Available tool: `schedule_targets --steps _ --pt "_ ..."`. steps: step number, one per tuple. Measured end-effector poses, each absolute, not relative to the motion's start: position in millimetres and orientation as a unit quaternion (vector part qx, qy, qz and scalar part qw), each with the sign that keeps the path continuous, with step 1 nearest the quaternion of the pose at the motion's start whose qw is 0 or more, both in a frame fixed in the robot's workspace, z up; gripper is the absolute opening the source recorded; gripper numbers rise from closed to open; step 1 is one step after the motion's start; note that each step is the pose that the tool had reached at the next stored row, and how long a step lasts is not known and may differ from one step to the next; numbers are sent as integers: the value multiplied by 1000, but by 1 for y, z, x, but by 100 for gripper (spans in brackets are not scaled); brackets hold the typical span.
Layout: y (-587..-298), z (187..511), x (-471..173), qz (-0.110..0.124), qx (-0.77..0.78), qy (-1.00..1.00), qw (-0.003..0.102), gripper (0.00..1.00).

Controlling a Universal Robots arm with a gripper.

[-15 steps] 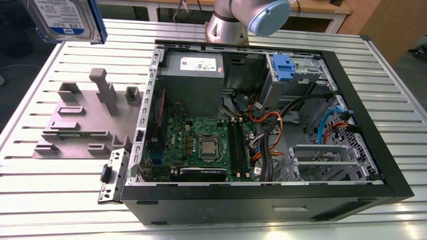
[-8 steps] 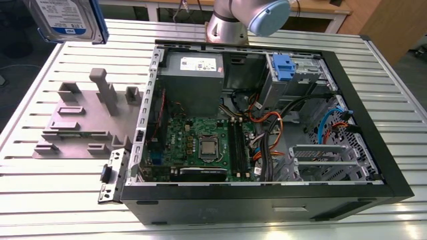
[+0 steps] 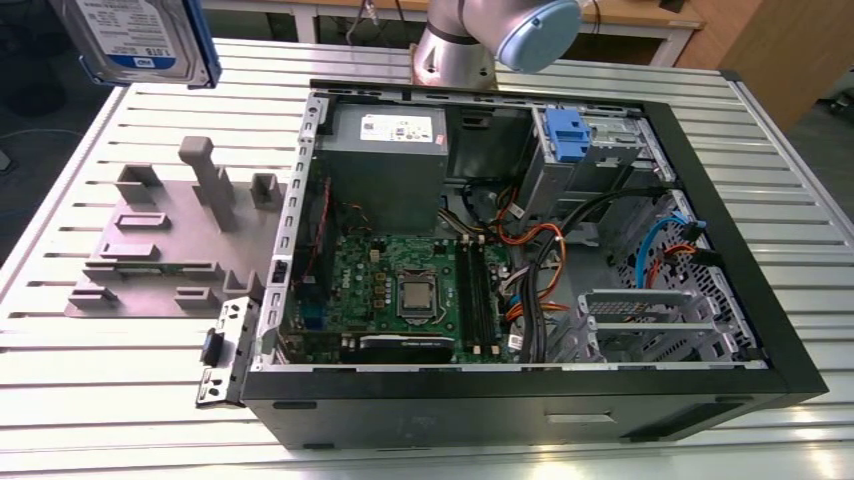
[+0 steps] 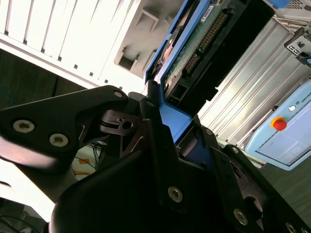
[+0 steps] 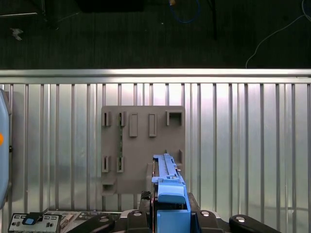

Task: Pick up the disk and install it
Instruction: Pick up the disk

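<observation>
1. The disk [image 3: 134, 35] hangs in the exterior view's upper left corner, raised clear of the table [image 3: 747, 130], label toward the camera. The frame's top edge cuts off its upper part.
2. In the second wrist view the gripper [image 4: 177, 127] is clamped on the disk's [image 4: 204, 34] blue bracket, with black fingers [image 4: 154, 131] pressed against either side. The green circuit board and connector row face this camera, and the far end runs out of frame.
3. In the first wrist view the disk [image 5: 167, 182] is seen edge-on, rising from the gripper [image 5: 170, 216]. Its near end shows between the fingers and runs out of the frame's bottom edge. The grey fixture plate [image 5: 141, 141] lies below, well apart.
4. Of the arm [image 3: 467, 40], a silver segment and a blue-grey joint cap show; the frame cuts off what is above them.
5. The case [image 3: 534, 400] lies open on the table, showing the motherboard [image 3: 400, 290], power supply [image 3: 387, 150] and blue caddy [image 3: 566, 135]. Orange and black cables [image 3: 534, 250] cross its middle.
6. The surface is slatted aluminium, with strong glare. The fixture plate [image 3: 147, 240] sits just beside the case, on the exterior view's left.
7. A dark floor [image 5: 121, 34] shows beyond the table edge, with a blue cable loop [image 5: 184, 14] on it. A pendant [image 4: 282, 131] with a red button stands off the table.
</observation>
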State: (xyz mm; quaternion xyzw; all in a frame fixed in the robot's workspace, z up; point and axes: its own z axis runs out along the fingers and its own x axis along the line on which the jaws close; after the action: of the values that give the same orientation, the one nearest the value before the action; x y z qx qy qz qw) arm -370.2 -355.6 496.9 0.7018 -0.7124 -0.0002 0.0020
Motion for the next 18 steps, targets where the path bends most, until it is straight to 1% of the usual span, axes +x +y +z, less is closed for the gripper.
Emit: schedule_targets --steps 18 --pt "-356 497 -365 0 702 -712 2 36"
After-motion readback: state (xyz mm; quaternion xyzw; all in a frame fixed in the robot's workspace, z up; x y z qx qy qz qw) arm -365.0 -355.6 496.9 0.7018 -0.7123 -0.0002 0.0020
